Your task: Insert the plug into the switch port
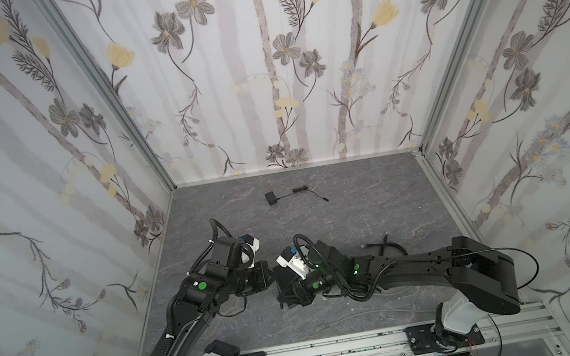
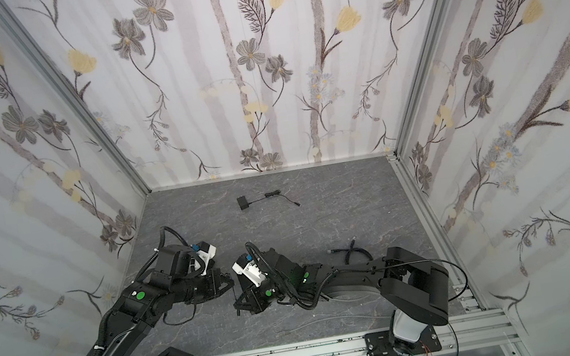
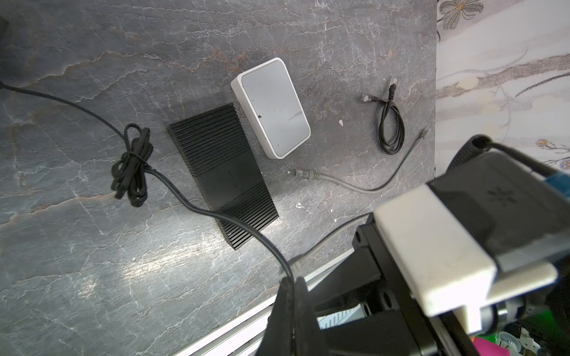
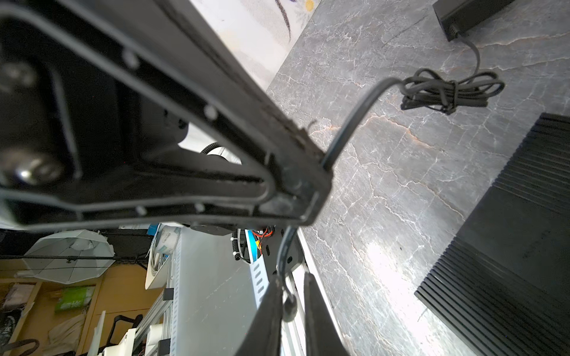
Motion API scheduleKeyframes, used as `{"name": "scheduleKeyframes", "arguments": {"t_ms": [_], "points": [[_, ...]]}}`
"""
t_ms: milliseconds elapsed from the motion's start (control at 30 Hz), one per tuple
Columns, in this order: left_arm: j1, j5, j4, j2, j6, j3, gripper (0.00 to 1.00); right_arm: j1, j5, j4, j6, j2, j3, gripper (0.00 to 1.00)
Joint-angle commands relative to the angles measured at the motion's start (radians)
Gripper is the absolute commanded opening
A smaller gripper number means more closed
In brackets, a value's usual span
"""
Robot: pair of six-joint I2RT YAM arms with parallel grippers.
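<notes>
The plug (image 4: pixel 290 308), a small black barrel tip on a thin black lead, hangs between the fingers of my right gripper (image 4: pixel 293 277). It rests against one finger, with a gap to the other. Just above, my left gripper (image 3: pixel 291 279) is shut on the same lead (image 3: pixel 246 228), which runs back to a tied bundle (image 3: pixel 132 166). The flat white box (image 3: pixel 274 108) with a pale grey top lies on the table beyond both grippers. Its switch port does not show. In both top views the grippers (image 1: pixel 270 271) (image 1: pixel 281 299) meet tip to tip and the arms hide the box.
A ribbed black box (image 3: pixel 222 175) lies beside the white one. A short black cable (image 3: pixel 391 123) and a grey network cable (image 3: pixel 354 185) lie further right. A black adapter (image 1: pixel 271 198) with a thin lead sits near the back wall. The front rail (image 3: pixel 246 320) is close below the grippers.
</notes>
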Motion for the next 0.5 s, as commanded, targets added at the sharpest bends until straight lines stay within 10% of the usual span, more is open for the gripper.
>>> {"name": "scheduleKeyframes", "arguments": {"t_ms": [0, 100, 267, 467], "points": [[0.0, 0.009, 0.02, -0.003, 0.002, -0.003, 0.0, 0.001, 0.003, 0.066, 0.014, 0.0, 0.003, 0.11], [0.0, 0.003, 0.018, -0.005, 0.002, -0.002, 0.0, 0.0, 0.008, 0.076, 0.018, -0.008, -0.007, 0.06], [0.0, -0.035, -0.003, -0.038, -0.012, 0.012, 0.74, -0.021, 0.012, 0.104, 0.036, -0.033, -0.029, 0.0], [-0.002, -0.048, -0.018, -0.169, -0.117, -0.036, 0.74, -0.093, -0.015, 0.186, 0.106, -0.072, -0.064, 0.0]]}}
